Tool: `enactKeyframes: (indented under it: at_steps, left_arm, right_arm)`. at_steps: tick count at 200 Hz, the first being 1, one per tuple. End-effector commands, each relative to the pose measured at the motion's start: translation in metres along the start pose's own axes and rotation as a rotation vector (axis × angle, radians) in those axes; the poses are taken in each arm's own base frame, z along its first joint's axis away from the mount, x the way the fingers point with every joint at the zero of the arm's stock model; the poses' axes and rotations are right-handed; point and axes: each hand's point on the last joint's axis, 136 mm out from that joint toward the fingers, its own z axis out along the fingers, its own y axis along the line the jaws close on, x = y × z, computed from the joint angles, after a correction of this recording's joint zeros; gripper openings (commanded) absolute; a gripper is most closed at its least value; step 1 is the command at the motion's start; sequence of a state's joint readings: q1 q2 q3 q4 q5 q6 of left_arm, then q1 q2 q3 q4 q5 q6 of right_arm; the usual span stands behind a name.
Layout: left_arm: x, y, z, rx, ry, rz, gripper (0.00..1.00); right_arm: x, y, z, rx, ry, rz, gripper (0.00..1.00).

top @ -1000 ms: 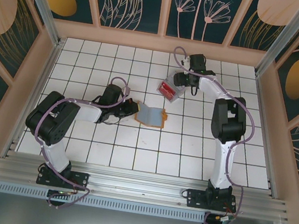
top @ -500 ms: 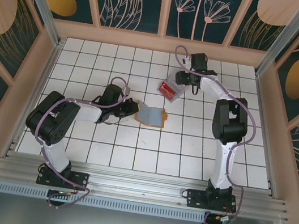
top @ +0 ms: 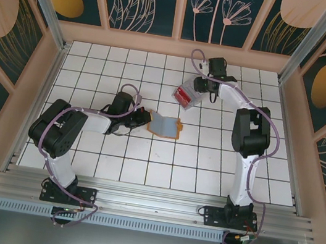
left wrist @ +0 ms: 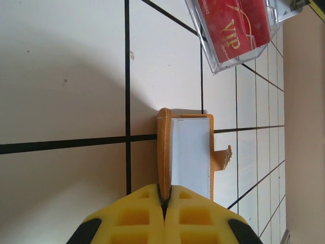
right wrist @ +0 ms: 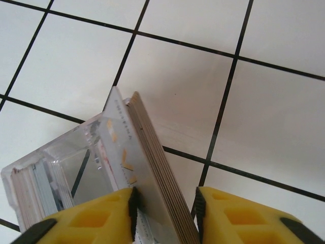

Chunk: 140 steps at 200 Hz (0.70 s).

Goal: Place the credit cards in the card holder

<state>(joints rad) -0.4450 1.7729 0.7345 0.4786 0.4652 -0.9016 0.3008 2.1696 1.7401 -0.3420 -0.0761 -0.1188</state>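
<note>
The left gripper (left wrist: 163, 204) was clamped shut on the left edge of the card holder (left wrist: 189, 152), which lay open on the white tiled table (top: 142, 169) near its middle, with the pale grey lining facing up inside an orange-tan, leather-like border and a small tab sticking out at its far-right side. Its long axis ran roughly left to right, away from that gripper. The credit cards (right wrist: 160, 168) sat further off, to the far right of the holder and apart from it, in a clear plastic box (right wrist: 56, 173) with hard, glossy walls. In the left wrist view, the top card was red with "VIP" printed on it. The right gripper (right wrist: 165, 216) was the nearer one and was already on them. Its yellow fingers (right wrist: 96, 221) had narrowed around a thin stack standing on edge at the box's side, with the layered brownish card edges showing between the pads. I cannot tell from the pictures whether the pads were pressing the stack yet. From that gripper the holder lay to the near left, so the lifted cards would probably have to travel that way and meet the pocket along its long axis.
</note>
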Motion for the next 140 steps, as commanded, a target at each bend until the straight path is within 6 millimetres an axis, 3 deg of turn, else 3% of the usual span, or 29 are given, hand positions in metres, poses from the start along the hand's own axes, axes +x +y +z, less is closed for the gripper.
enactKeyframes:
  at_steps: [1, 140]
  left_arm:
    - [0.0047, -0.0026, 0.0016, 0.028, 0.011, -0.003, 0.02]
    - [0.0057, -0.0032, 0.0012, 0.029, 0.011, -0.003, 0.02]
  right_arm:
    - [-0.0214, -0.0053, -0.0243, 0.012, -0.049, 0.002, 0.33]
    - [-0.0297, -0.0049, -0.0318, -0.002, -0.069, 0.014, 0.34]
